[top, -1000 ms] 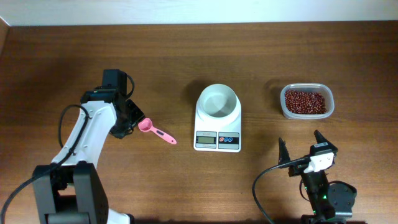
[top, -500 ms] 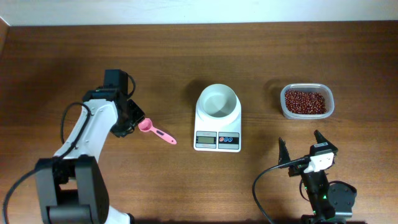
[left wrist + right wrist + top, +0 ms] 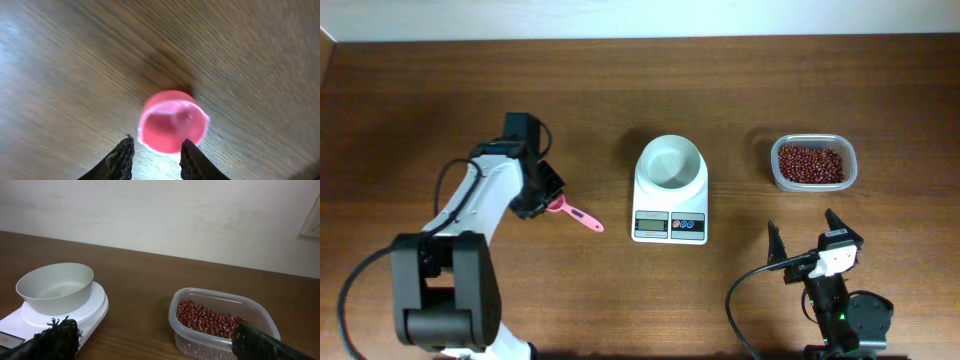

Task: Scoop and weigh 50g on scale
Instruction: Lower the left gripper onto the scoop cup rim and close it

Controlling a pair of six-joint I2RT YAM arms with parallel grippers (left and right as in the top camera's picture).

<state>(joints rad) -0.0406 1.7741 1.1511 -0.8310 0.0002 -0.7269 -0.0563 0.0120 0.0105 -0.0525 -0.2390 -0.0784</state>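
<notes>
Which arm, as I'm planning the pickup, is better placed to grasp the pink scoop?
Left. The left gripper flanks the pink scoop at its bowl; the right gripper sits open, far off beyond the scale.

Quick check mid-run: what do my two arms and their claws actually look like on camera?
The left arm has white shell links, black joints and a black cable looping alongside. The left claw has black, rough-textured fingers. The right arm is mostly black, with a white block behind the right claw, thin pointed black fingers, a black cable and a small green light.

A dark wood-grain table (image 3: pixel 410 90) stands against a plain off-white wall (image 3: pixel 150 210) in soft even light
</notes>
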